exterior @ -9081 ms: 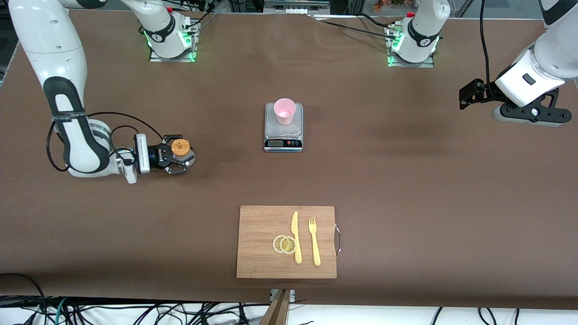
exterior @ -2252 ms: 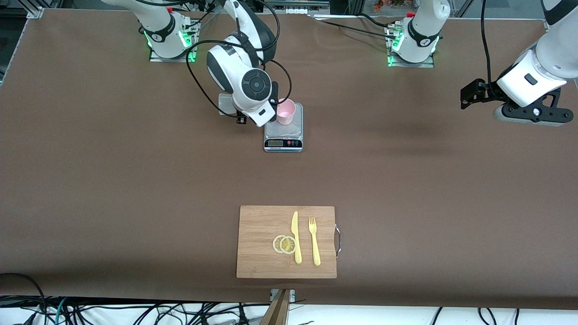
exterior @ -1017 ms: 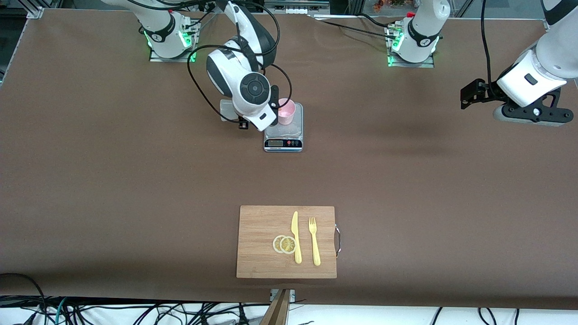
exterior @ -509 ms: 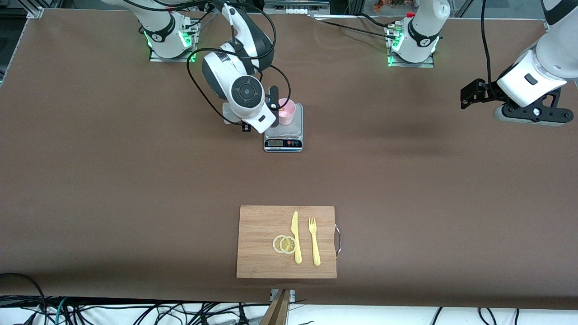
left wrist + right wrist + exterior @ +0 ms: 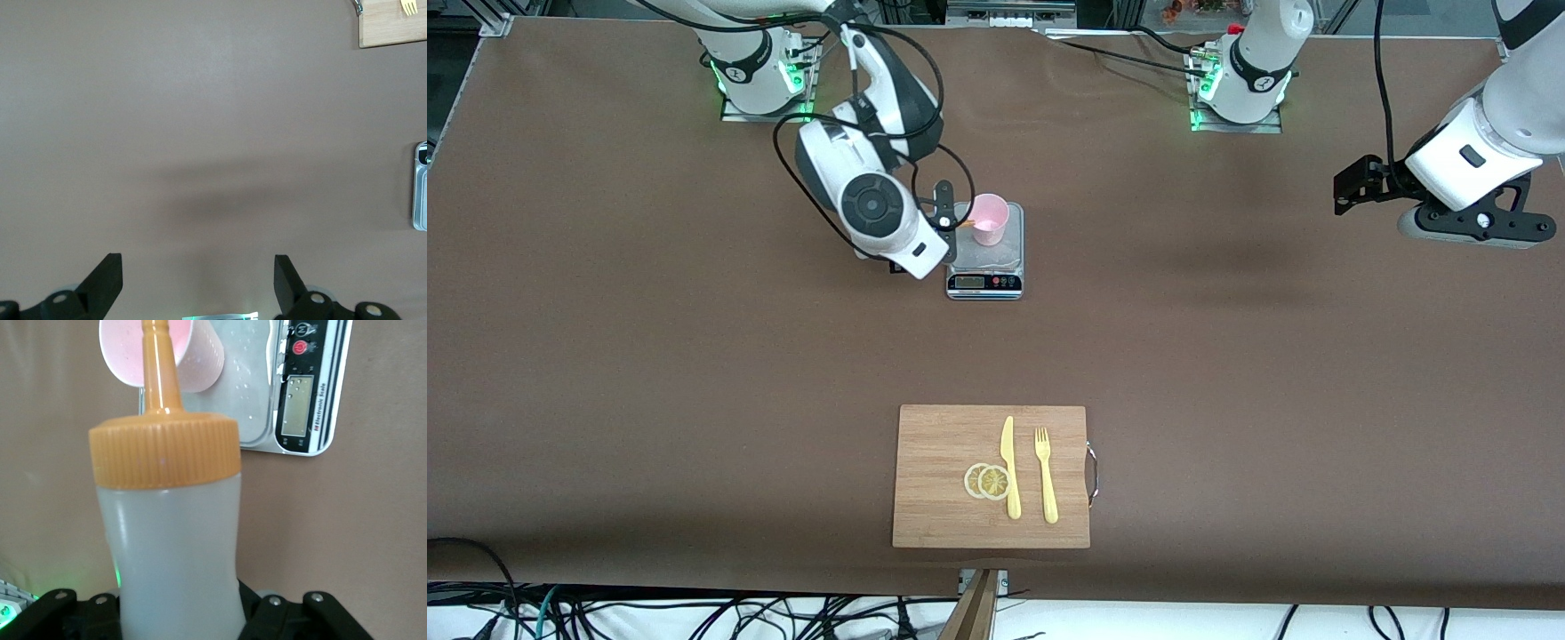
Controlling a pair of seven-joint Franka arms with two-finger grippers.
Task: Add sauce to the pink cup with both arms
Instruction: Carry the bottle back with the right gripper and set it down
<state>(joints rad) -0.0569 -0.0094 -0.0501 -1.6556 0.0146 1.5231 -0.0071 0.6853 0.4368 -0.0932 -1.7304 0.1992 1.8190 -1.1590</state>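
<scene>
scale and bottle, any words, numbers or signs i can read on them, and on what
Scale: its dark panel carries small print beside the display, "Electronic Scale".
Scale display: no digits can be made out.
Scale buttons: a red and a pale round button, their symbols not legible.
Bottle and its orange cap: no text or label.
Cup: no marking.
</scene>
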